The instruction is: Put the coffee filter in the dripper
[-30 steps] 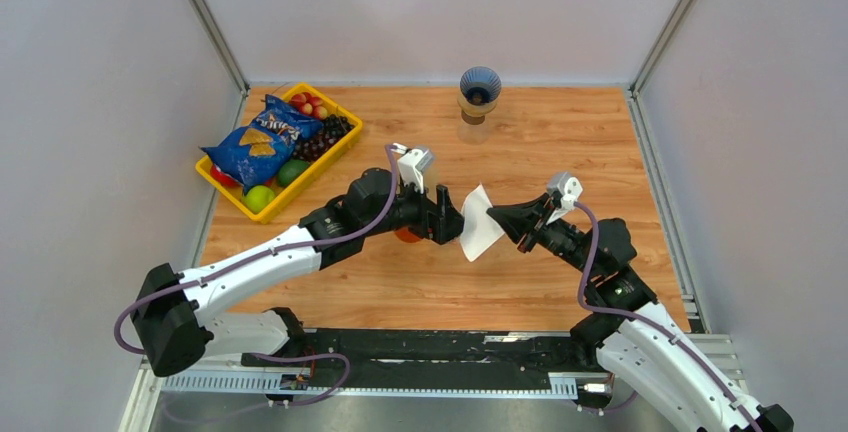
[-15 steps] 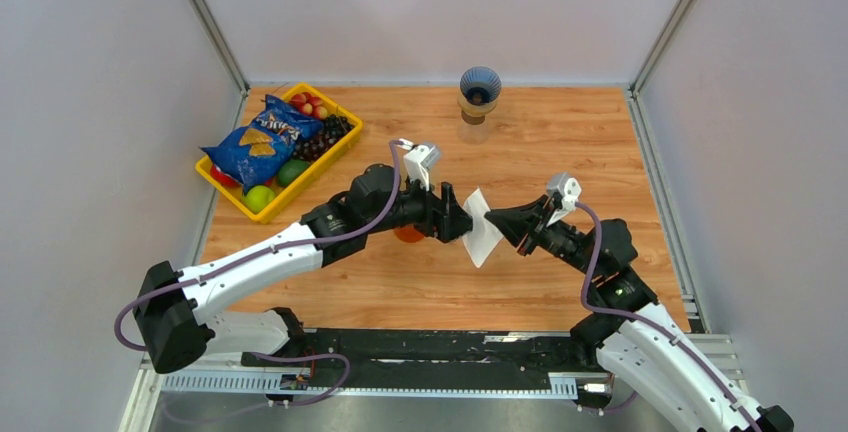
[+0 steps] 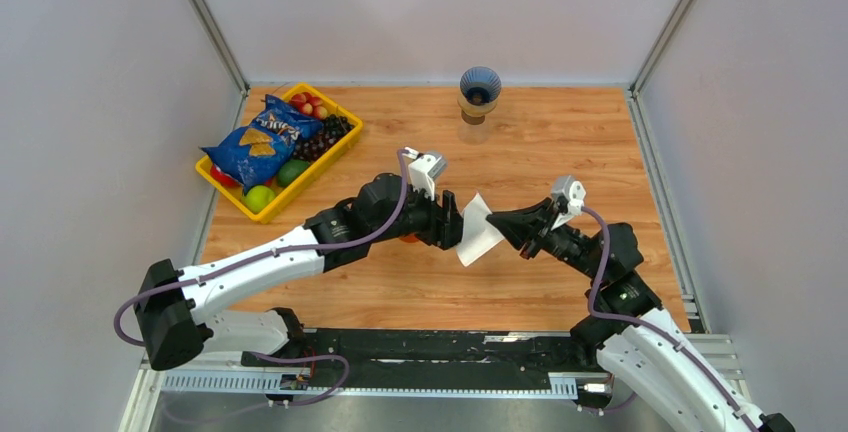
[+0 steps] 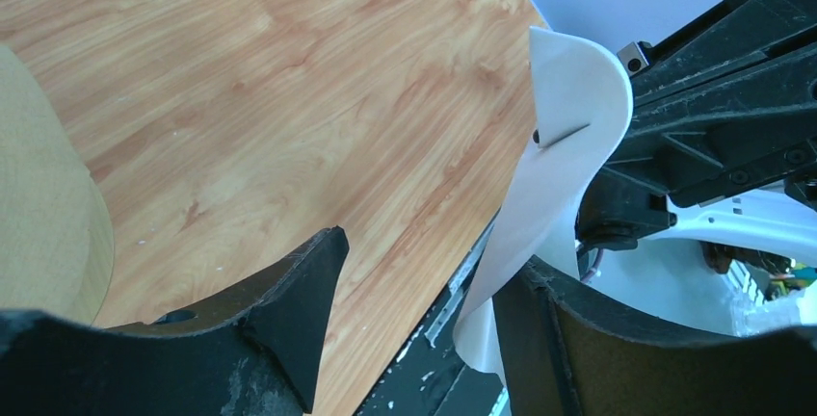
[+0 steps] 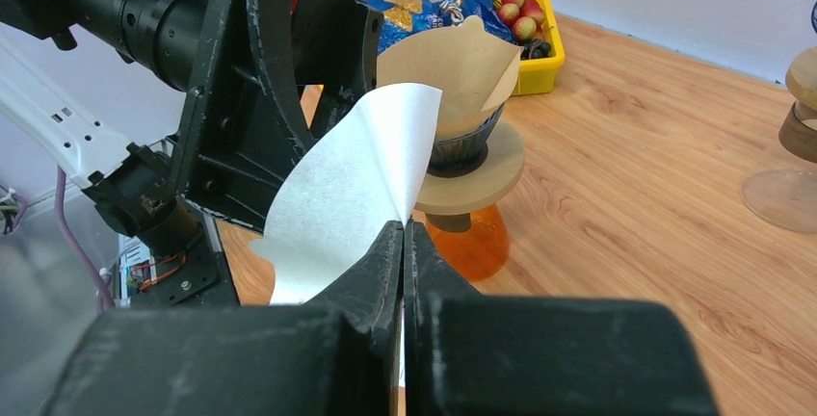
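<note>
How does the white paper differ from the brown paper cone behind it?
The white filter hangs in the air, pinched by the right hand; the brown filter sits in a dark dripper. The white filter is a curled sheet; the brown filter stands open like a cone. Both are thin paper.

Pretty bright, even light from above, just soft shadows on the table (image 3: 560, 142). Overhead shot's sharp. Wrist cams go mushy up close: right fingers (image 5: 371, 281) blur, filter (image 5: 347, 185) above the table glows white.
</note>
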`<state>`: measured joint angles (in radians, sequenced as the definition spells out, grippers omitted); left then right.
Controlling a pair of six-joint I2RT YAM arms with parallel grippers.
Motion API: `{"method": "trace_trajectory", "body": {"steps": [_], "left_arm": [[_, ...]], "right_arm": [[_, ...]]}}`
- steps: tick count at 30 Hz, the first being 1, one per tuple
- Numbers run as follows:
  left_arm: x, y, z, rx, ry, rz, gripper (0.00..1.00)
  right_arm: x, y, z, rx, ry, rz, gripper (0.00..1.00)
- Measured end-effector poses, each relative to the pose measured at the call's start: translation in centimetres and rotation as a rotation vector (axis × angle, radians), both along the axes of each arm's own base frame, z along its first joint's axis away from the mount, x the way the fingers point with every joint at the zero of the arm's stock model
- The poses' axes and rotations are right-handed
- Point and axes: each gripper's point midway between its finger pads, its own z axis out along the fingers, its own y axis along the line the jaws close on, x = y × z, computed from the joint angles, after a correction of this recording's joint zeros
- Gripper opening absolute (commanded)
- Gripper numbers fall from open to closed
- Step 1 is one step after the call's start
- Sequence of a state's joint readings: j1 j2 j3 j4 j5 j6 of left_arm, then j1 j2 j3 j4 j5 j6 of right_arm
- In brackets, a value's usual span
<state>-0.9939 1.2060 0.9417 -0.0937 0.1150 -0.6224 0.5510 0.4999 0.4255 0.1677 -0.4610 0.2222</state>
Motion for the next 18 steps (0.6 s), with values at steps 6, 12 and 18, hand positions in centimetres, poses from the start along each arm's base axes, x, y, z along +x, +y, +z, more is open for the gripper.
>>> {"method": "trace_trajectory", "body": {"steps": [6, 12, 18], "left_arm": [[-0.1, -0.1, 0.1, 0.001, -0.009, 0.001, 0.56], [-0.6, -0.6, 0.6, -0.024, -0.018, -0.031, 0.40], [-1.1, -0.9, 0.9, -0.033, -0.031, -0.073, 0.13]], "right_arm": [[-0.4, 0.0, 0.2, 0.009, 0.000, 0.014, 0.00], [-0.5, 0.0, 0.2, 0.009, 0.005, 0.014, 0.00], [-0.5, 0.0, -0.5, -0.005, 0.029, 0.013, 0.03]]}}
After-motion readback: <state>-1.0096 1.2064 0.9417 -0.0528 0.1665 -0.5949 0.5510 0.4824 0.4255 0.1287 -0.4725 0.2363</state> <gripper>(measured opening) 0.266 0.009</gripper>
